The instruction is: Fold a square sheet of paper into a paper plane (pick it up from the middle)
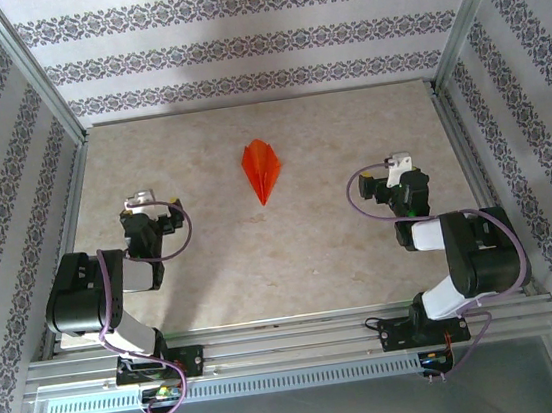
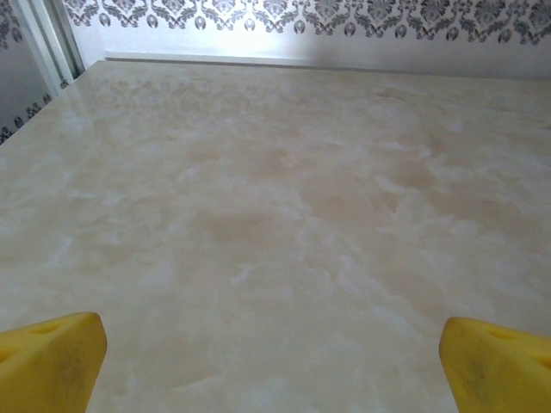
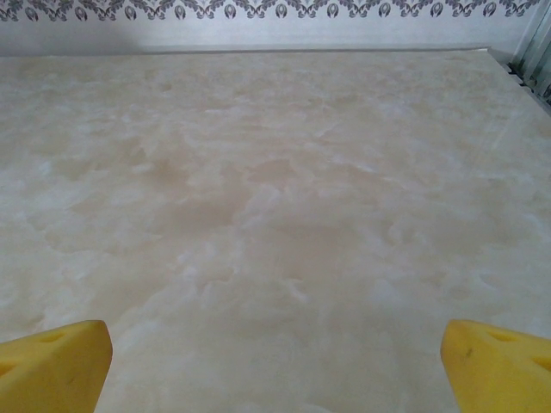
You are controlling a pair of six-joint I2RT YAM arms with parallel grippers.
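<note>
The square sheet of paper lies folded into an orange-red paper plane at the middle of the table, a slim dart with a centre crease and its point toward the arms. Nothing touches it. My left gripper rests low over the table, to the left of the plane and well apart from it. In the left wrist view its yellow fingertips stand wide, with bare table between them. My right gripper sits to the right of the plane, equally far off. It is open too, its yellow fingertips wide with nothing between them.
The beige marbled table is boxed in by an aluminium frame and patterned walls at the back and both sides. Both arm bases are bolted on the rail at the near edge.
</note>
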